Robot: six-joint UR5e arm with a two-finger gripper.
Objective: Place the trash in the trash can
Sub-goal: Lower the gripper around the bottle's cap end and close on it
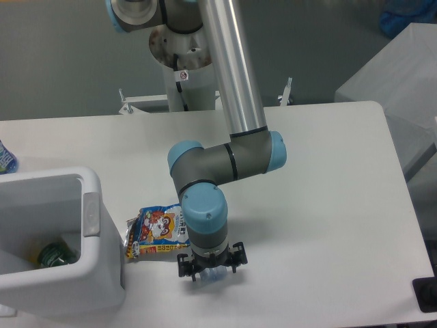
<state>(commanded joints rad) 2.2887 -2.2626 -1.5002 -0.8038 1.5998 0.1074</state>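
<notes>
Camera view: gripper is open over the bottle, snack bag just beside.

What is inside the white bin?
In the bin, a green item lies on the floor, beside something yellow that is too small to identify. The near wall hides the rest of the floor.

The white boxy plastic trash can with rounded corners and thick walls stands upright, open at the top, with a grey tab on its right rim. The flat blue-and-yellow snack bag with a cartoon animal lies face up just right of the can. Farther right, just beyond the bag, a small clear plastic bottle is mostly hidden.
</notes>
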